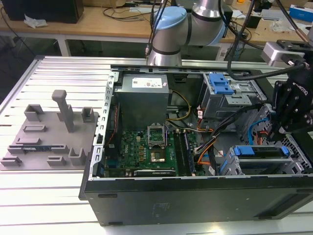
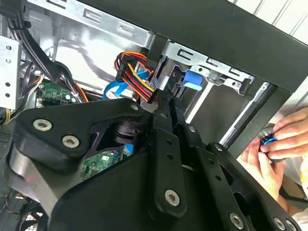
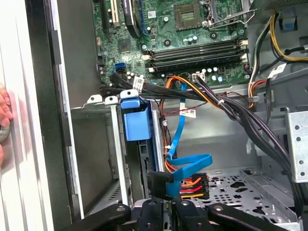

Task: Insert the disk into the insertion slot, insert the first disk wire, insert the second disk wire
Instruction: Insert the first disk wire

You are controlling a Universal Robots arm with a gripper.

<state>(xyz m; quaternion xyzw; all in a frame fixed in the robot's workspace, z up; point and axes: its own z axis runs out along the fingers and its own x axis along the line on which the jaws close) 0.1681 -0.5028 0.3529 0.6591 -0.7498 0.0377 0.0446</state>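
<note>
The disk (image 1: 259,157) sits inside the insertion slot (image 1: 230,166), a perforated grey cage at the exterior view's right front of the open computer case. Its blue carrier (image 3: 136,120) shows at the cage mouth (image 3: 108,144). My gripper (image 1: 288,115) hangs just above and behind the cage. In both wrist views its fingers (image 2: 163,125) stand close together on a black connector (image 3: 158,184) at the disk's back edge. A blue flat wire (image 3: 179,134) and a red, orange and yellow wire bundle (image 3: 192,185) meet there. The bundle (image 2: 132,65) also runs up behind the fingertips.
The motherboard (image 1: 146,147) lies in the case middle, with the grey power supply (image 1: 142,95) behind it. A taller bay unit with a blue latch (image 1: 220,85) stands behind the cage. Thick black cables (image 3: 240,120) cross nearby. A person's hand (image 2: 274,142) is at the case's outer wall.
</note>
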